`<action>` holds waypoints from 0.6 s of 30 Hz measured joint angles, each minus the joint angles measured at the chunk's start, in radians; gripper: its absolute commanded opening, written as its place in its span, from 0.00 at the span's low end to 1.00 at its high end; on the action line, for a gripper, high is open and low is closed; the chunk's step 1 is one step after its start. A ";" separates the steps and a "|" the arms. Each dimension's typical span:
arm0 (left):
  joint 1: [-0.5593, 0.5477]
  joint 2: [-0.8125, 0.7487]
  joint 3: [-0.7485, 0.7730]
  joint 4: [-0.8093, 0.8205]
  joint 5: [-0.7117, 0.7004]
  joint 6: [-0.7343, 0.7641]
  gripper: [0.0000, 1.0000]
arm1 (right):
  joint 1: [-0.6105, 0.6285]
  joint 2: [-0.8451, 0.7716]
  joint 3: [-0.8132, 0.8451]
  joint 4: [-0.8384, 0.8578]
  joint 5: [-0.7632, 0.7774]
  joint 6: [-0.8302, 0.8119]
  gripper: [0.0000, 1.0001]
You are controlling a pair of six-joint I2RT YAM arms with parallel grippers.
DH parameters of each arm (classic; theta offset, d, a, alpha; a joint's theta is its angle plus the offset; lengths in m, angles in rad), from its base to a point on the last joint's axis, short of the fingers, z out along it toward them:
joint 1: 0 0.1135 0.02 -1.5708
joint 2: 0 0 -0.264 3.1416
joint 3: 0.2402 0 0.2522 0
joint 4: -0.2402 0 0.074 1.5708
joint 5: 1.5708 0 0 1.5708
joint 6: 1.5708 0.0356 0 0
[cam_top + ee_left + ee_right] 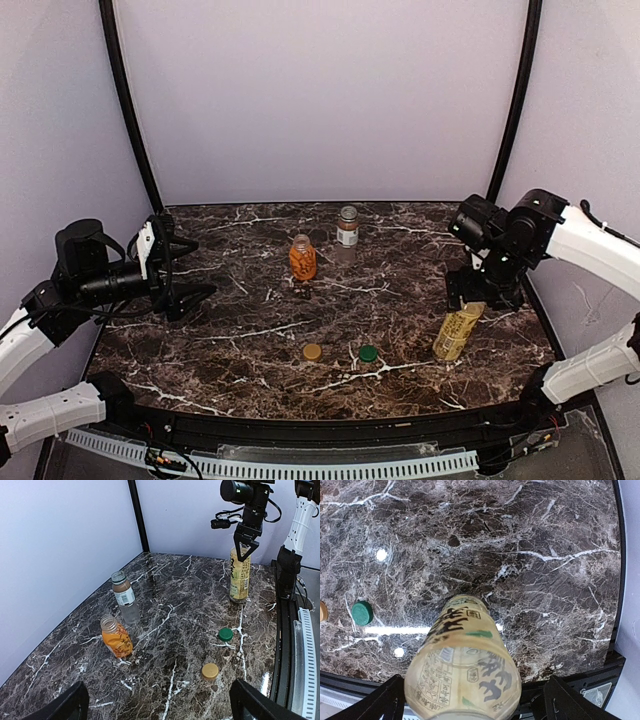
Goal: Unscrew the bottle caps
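Note:
The yellow-labelled bottle [458, 333] stands upright at the right front. My right gripper [481, 297] is open, its fingers either side of the bottle's top; the bottle [465, 665] fills the gap in the right wrist view, and its cap is hidden. The short orange bottle [302, 258] stands mid-table with an open neck [109, 623]. The brownish bottle with the white label [347, 227] stands behind it and also shows in the left wrist view [124, 596]. My left gripper [188, 272] is open and empty at the left, well away from the bottles.
A gold cap [312, 352] and a green cap [368, 353] lie loose on the marble table [240, 300] near the front; both also show in the left wrist view, gold [210, 670] and green [225, 634]. Black frame posts stand at the back corners.

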 measured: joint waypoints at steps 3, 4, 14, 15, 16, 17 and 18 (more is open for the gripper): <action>0.000 0.000 0.000 0.000 0.000 0.002 0.99 | 0.000 0.000 -0.008 0.000 -0.019 -0.010 0.96; 0.000 0.000 0.000 0.000 0.000 0.002 0.99 | 0.000 0.000 -0.009 0.000 -0.023 -0.014 0.96; 0.000 0.000 0.000 0.000 -0.003 0.009 0.99 | 0.000 0.016 -0.024 0.033 -0.030 -0.052 0.96; 0.000 0.000 0.000 0.000 -0.003 0.010 0.99 | 0.000 0.019 -0.025 0.040 -0.031 -0.056 0.95; 0.000 0.000 0.000 0.000 -0.004 0.010 0.99 | 0.000 0.021 -0.026 0.046 -0.031 -0.058 0.95; 0.000 0.000 0.000 0.000 -0.004 0.011 0.99 | 0.000 0.022 -0.028 0.051 -0.031 -0.060 0.94; 0.000 0.000 0.000 0.000 -0.004 0.011 0.99 | 0.000 0.023 -0.031 0.056 -0.031 -0.060 0.92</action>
